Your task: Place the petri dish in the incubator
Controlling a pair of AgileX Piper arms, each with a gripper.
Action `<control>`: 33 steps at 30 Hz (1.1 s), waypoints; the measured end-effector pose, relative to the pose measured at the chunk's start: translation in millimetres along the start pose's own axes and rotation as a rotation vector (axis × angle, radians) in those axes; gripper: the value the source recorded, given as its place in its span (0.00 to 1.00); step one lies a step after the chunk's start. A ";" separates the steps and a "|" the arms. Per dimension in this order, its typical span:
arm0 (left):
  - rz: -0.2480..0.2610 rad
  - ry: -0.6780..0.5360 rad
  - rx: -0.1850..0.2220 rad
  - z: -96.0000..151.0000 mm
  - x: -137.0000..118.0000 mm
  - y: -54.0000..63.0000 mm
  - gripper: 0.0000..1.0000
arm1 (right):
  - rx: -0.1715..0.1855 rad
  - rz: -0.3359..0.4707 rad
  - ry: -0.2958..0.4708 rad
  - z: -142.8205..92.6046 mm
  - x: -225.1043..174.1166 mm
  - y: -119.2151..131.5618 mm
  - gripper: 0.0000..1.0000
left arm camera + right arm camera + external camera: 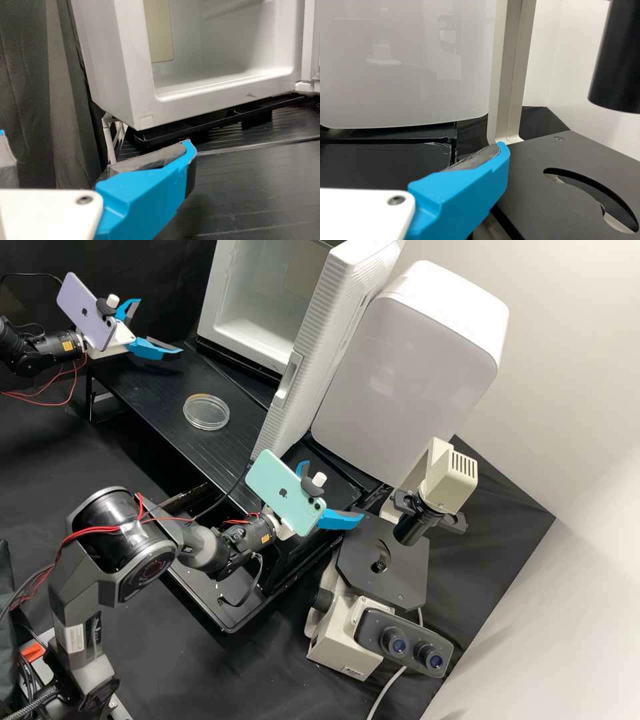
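Where the left pincer (159,327) hangs before the incubator (257,303), off the side of its opening away from the door, its two blue fingers (150,192) stand spread with nothing between them. Its wrist view faces the incubator's lower front corner and white inner cavity. One finger is low over the ribbed black worktop (167,390) that carries the incubator.

The right pincer (331,490) is just beside the foot of the incubator's door (320,340), which stands swung wide. Its fingers are likewise parted and hold nothing. In its wrist view one blue finger (465,192) lies before a smooth white surface (405,60) and over the edge of a black stage (560,170).

The petri dish (206,411), clear and round, lies flat on the worktop in front of the incubator's opening, on the inner side of the open door. It is outside the incubator and well apart from both pincers.

A large rounded white body (407,367) stands just behind the incubator's door; whether it is part of that door cannot be told. A microscope (380,593) stands on black cloth (67,460) on the outer side of the incubator's door, its stage just beside the right pincer.
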 end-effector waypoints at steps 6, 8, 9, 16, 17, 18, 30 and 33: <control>0.000 0.000 0.000 0.0 0.0 0.0 1.00 | 0.000 0.000 0.000 0.0 0.0 0.0 1.00; 0.000 0.000 0.000 0.0 0.0 0.0 1.00 | 0.000 0.000 0.000 0.0 0.0 0.0 1.00; 0.000 0.000 0.000 0.0 0.0 0.0 1.00 | 0.000 0.000 0.000 0.0 0.0 0.0 1.00; -0.013 -0.009 0.001 2.6 -3.7 -3.2 1.00 | 0.000 0.000 0.000 0.0 0.0 0.0 1.00; -0.022 -0.014 0.002 3.7 -7.4 -4.9 1.00 | 0.000 0.000 0.000 0.0 0.0 0.0 1.00; -0.027 -0.024 0.003 6.3 -10.5 -5.8 1.00 | 0.000 0.000 0.000 0.0 0.0 0.0 1.00; 0.045 -0.166 -0.069 28.6 -84.5 -7.4 1.00 | 0.000 0.000 0.000 0.0 0.0 0.0 1.00; 0.038 -0.208 -0.089 34.7 -99.9 -13.0 1.00 | 0.000 0.000 0.000 0.0 0.0 0.0 1.00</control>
